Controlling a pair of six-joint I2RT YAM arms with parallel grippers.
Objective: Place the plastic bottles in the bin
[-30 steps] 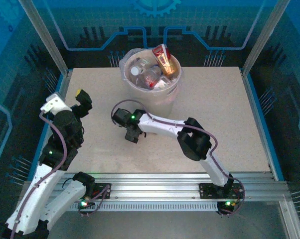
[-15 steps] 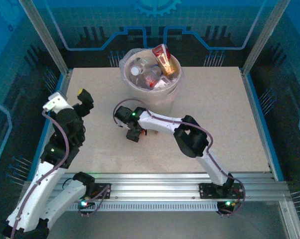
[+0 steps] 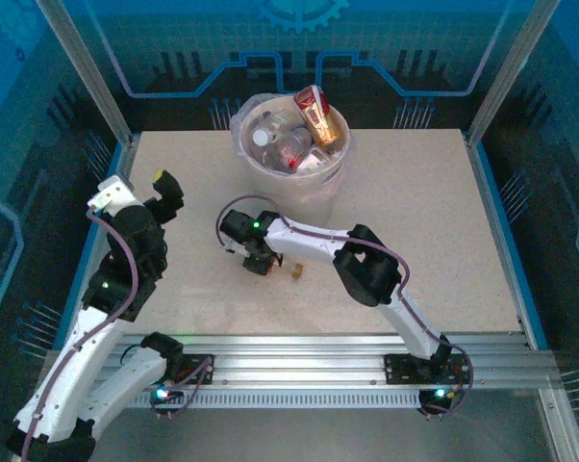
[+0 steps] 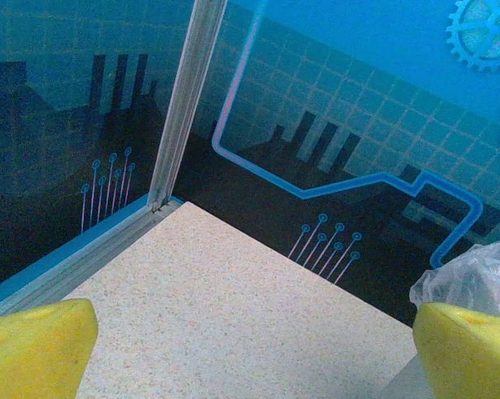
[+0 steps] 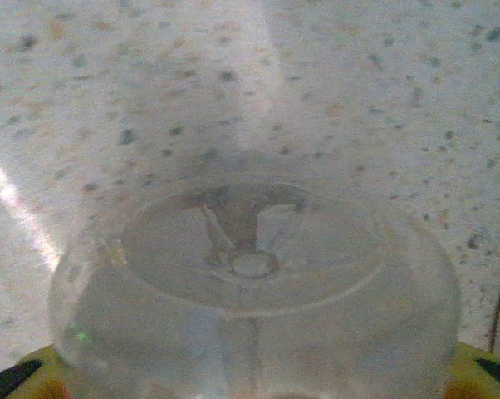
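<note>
Between the yellow pads (image 5: pixel 464 366) of my right gripper (image 3: pixel 259 260) sits a clear bottle (image 5: pixel 254 283). The pads bear on it from both sides, so I take that hand to be clamped on it, low over the table (image 3: pixel 424 221). My wrist camera shows the bottle's round moulded base end-on, with speckled tabletop beyond it. From that I judge its long axis runs roughly across my fingers, not along them, and the cap end points towards my right forearm.

Outward from that hand, the bin (image 3: pixel 314 188) stands near, farther up the table away from my bases and a little to my right. Its rim is well above where the bottle now is. The move turns on that: the bottle has to go up first and then across over the rim, or it will knock the bin's wall. Other bottles (image 3: pixel 312 111) already crowd the top of the bin, one with a red label poking above the rim, so the drop wants the freer near-left side.

The small orange-brown thing (image 3: pixel 294 272) just beside my right forearm is the held bottle's cap.

My left gripper (image 3: pixel 164 190) hangs spread wide with nothing in it near the table's left edge, well apart from the bottle. The right arm is plainly the nearer one.
</note>
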